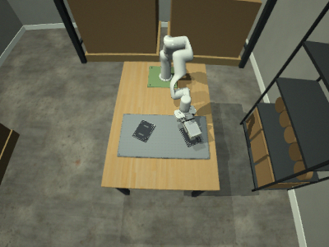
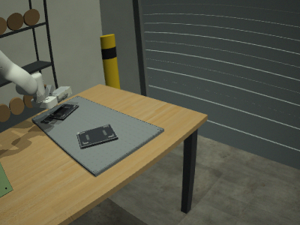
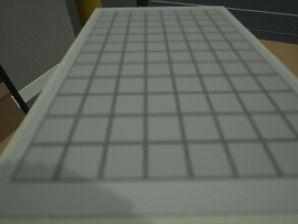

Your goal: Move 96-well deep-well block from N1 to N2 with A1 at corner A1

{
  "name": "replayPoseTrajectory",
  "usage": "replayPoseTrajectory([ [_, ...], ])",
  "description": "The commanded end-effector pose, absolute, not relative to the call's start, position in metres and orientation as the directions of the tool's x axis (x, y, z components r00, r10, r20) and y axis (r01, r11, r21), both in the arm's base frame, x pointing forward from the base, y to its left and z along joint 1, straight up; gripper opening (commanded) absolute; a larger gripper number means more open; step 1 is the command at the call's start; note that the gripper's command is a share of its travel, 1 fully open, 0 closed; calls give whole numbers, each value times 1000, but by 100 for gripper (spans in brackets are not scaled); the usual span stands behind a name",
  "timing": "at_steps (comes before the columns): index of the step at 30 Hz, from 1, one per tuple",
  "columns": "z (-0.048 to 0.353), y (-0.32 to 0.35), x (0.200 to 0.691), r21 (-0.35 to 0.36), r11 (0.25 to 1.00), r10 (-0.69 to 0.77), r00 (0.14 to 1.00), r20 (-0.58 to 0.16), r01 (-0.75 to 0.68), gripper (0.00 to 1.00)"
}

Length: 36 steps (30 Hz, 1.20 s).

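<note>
With gripper [image 1: 187,118] [image 2: 55,98] fingers closed on the deep-well block [image 1: 192,128] [image 2: 64,91] [image 3: 160,102], raised above nest N1 [image 1: 190,142] [image 2: 66,112], confirm locator clearance before traversing. Keep level; match A1 corners before lowering squarely into nest N2 [image 1: 144,131] [image 2: 97,136].

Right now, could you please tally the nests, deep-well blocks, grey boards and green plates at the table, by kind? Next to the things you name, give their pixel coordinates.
Plate nests: 2, N1 [image 1: 187,138] [image 2: 67,111] and N2 [image 1: 144,131] [image 2: 97,136]
Deep-well block [image 1: 192,128] [image 2: 63,92] [image 3: 150,105]: 1
Grey board [image 1: 164,146] [image 2: 125,125]: 1
Green plate [image 1: 152,83] [image 2: 4,183]: 1
Total: 5
</note>
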<state>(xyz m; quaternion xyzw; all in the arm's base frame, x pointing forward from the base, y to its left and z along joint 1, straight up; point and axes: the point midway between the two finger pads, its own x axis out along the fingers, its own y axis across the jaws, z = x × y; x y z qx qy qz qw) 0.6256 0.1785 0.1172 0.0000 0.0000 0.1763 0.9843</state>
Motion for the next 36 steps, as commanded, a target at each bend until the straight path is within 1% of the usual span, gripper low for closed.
replayPoseTrajectory([
  [1,119,167,625,0,973,230,973,4,-230,0],
  [3,119,160,624,0,986,165,986,4,-165,0],
  [5,119,160,624,0,986,165,986,4,-165,0],
  [9,119,147,623,1,999,33,999,4,-33,0],
  [13,119,134,621,2,995,-101,995,4,101,0],
  [20,119,111,619,3,945,-328,945,3,328,0],
  [22,119,111,619,3,945,-328,945,3,328,0],
  [26,119,97,617,3,893,-451,893,3,451,0],
  [36,119,64,613,3,891,-455,891,3,455,0],
])
